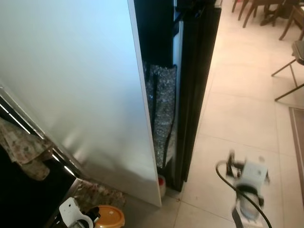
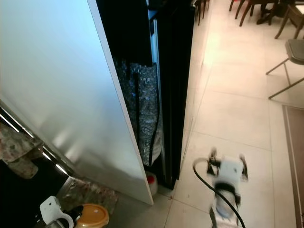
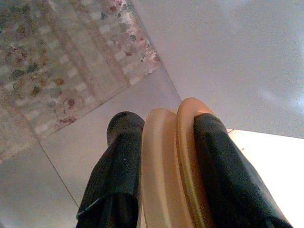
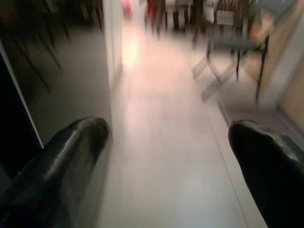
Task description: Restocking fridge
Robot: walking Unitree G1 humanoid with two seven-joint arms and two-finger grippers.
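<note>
Here my left claw (image 3: 164,156) is clamped on a round tan container (image 3: 166,171), one black finger (image 3: 116,175) pressed on each flat side, so the disc stands on edge between them. It is a shallow, squat tub with an orange-brown lid (image 1: 109,217) whose raised rim shows as a second ring beside the body. From the head views its lid faces upward toward the camera, low beside the fridge door (image 1: 80,95), over the patterned floor mat (image 1: 97,192) that lies at the foot of that door. The tub's short axis runs from finger to finger; its broad faces lie against the pads.

My right claw (image 4: 168,142) is spread wide apart, holding nothing, and hangs over the pale tiled floor (image 1: 237,118) on the far side of the fridge door's open edge. The fridge door is white and stands ajar, with a dark gap and the black fridge body (image 1: 197,85) beside it.
</note>
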